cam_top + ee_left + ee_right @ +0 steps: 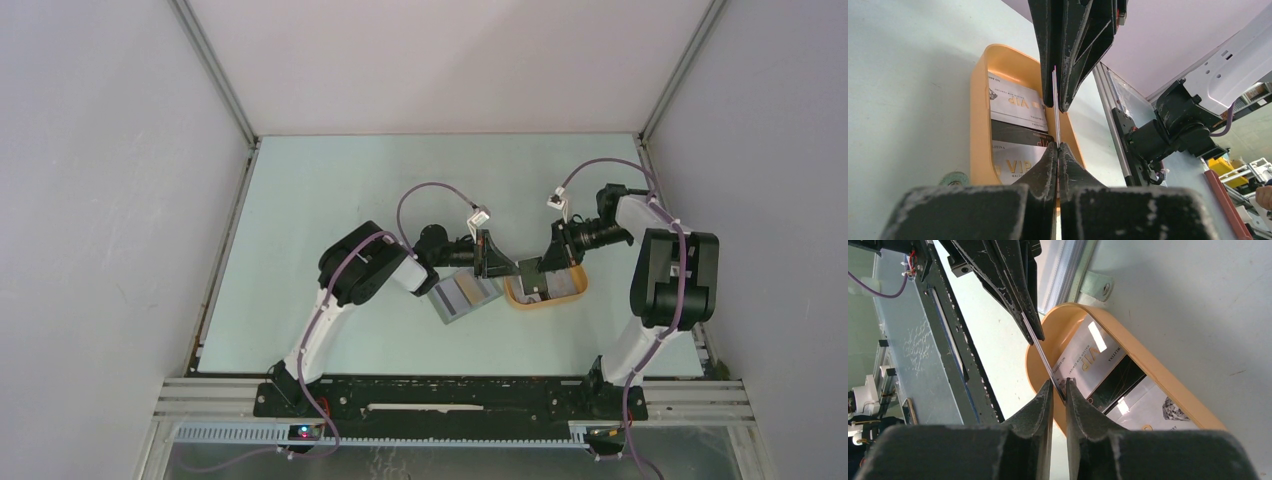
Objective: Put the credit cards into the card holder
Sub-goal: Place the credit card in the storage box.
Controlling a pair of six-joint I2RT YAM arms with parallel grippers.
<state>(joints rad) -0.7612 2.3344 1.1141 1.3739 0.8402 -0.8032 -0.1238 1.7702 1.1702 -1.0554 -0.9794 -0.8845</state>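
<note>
A pale green, matt counter (320,190) sits in a booth of plain grey-white walls (90,200) with aluminium corner posts (215,70). On it the wallet (462,296) lies open and flat, grey-green with paler slots. It is just beside a tan oval plastic tray (979,110) with a raised rim. In the tray lie glossy cards (1015,100): two pale ones printed "VIP" with a black one between them. Over the tray's rim two thin cards are held together on edge, off the counter. The left claw (1058,147) is clamped on one end. The right claw (1059,386) has its tips slightly apart, with the cards' other end in the gap.
</note>
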